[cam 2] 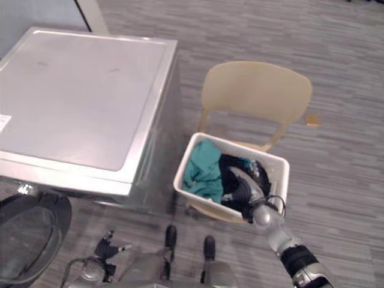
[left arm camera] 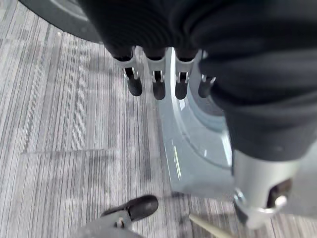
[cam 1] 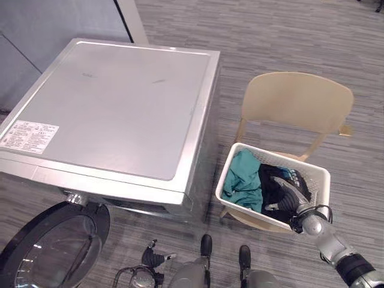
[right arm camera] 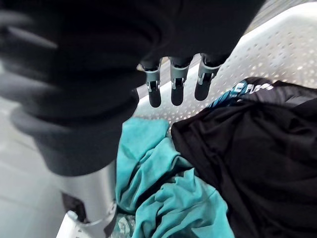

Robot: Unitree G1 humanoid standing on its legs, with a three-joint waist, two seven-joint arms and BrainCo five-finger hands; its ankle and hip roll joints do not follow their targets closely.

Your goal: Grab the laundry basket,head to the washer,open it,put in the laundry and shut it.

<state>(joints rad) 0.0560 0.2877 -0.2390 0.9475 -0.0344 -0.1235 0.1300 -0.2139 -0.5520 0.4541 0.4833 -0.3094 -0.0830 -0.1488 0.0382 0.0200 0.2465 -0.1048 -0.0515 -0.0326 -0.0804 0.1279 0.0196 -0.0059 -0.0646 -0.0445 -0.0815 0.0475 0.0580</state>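
Fingers [right arm camera: 172,84] of the right hand [cam 1: 292,201] are being held straight and loosely apart, empty, just above the black garment [right arm camera: 257,163] and teal garment [right arm camera: 163,193] lying directly beneath them in the laundry basket [cam 1: 321,174]; the left hand [left arm camera: 158,79], open too, is being kept well off by the washer door [cam 1: 48,246].

The laundry basket [cam 1: 317,174] sits on a chair [cam 1: 298,102] right of the washer [cam 1: 114,108], laundry [cam 1: 243,179] inside.
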